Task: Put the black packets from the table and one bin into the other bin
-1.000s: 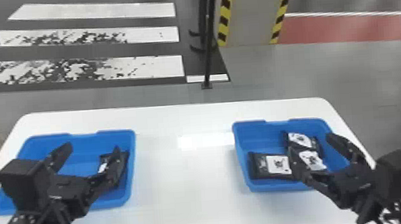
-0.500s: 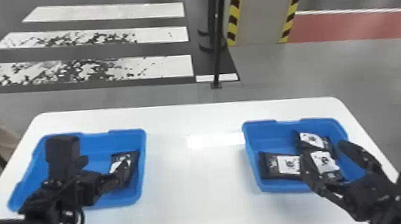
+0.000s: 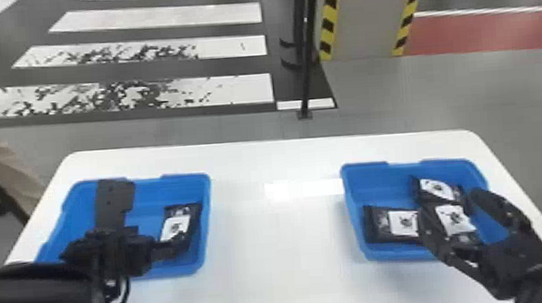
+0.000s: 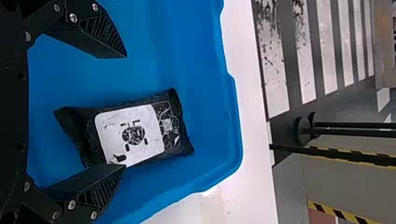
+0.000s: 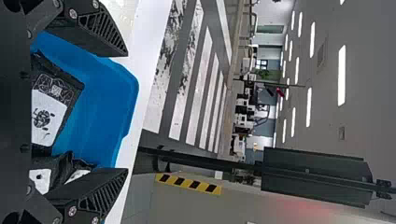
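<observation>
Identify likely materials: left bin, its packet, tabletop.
Left bin: probably molded plastic, blue, satin; smooth, rounded rim.
Packet: likely plastic or foil film, black; creased, flattened ends. White label: paper or film, unclear.
Tabletop: smooth white with glare; laminate or paint.

White crosswalk stripes (image 3: pixel 243 89), black pole (image 3: pixel 305 87), grey panel (image 3: pixel 363 14), yellow-and-black bands (image 3: pixel 330 4), red floor strip (image 3: pixel 494 31)

One white-labelled black packet (image 3: pixel 181 224) lies label-up at the right of the blue left bin (image 3: pixel 207 212), while a left packet (image 3: pixel 398 224), far packet (image 3: pixel 438 190) and near packet (image 3: pixel 456 220), likewise labelled, lie close together in the blue right bin (image 3: pixel 352 202).
</observation>
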Controlling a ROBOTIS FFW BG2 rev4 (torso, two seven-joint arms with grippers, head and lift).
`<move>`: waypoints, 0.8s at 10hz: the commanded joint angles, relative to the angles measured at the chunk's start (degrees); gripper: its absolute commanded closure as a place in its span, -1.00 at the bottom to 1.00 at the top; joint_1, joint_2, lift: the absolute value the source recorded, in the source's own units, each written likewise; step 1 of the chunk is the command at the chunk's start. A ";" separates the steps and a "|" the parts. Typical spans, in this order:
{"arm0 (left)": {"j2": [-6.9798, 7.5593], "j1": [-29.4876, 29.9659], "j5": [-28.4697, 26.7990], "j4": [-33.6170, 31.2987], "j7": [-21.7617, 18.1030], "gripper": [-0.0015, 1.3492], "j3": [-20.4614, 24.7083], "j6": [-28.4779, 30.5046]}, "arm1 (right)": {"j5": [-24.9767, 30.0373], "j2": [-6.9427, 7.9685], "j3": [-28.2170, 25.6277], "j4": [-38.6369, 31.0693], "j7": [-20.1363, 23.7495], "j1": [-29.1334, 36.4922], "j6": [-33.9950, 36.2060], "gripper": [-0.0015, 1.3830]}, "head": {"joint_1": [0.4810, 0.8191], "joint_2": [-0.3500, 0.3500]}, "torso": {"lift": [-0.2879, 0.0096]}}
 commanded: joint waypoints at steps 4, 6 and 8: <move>1.65 -5.62 6.49 9.42 -3.35 -0.68 -2.39 0.86 | 0.96 -0.09 0.72 0.26 0.67 -0.60 0.55 -0.78 | 0.27 -0.19 | 0.20; 2.01 -7.03 4.55 10.12 -3.52 0.23 -3.87 4.52 | 0.85 -0.09 0.72 0.54 0.94 -0.60 0.69 -0.78 | 0.27 -0.21 | 0.20; 1.92 -6.47 4.89 10.12 -3.00 0.79 -3.99 3.82 | 0.73 -0.18 0.84 0.83 1.20 -0.74 0.69 -0.78 | 0.27 -0.19 | 0.20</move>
